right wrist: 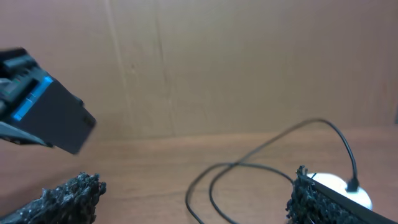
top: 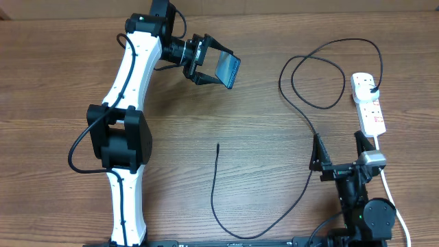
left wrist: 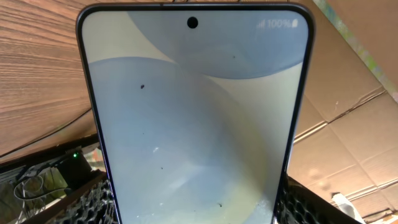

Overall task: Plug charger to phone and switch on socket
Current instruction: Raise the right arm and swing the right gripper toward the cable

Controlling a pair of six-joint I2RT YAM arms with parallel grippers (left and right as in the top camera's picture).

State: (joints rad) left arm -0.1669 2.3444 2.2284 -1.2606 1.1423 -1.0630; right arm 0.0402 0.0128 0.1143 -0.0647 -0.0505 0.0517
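My left gripper is shut on the phone and holds it tilted above the far middle of the table. The phone's pale blue screen fills the left wrist view, with a finger at each lower edge. The charger is a thin black cable. Its tip lies free mid-table, and its plug sits in the socket, a white power strip at the right. My right gripper is open and empty over the cable, near the strip. The right wrist view shows the cable loop and the strip.
The strip's thick white cord runs down past the right arm's base. The phone's dark back shows at the left of the right wrist view. A cardboard wall stands behind the table.
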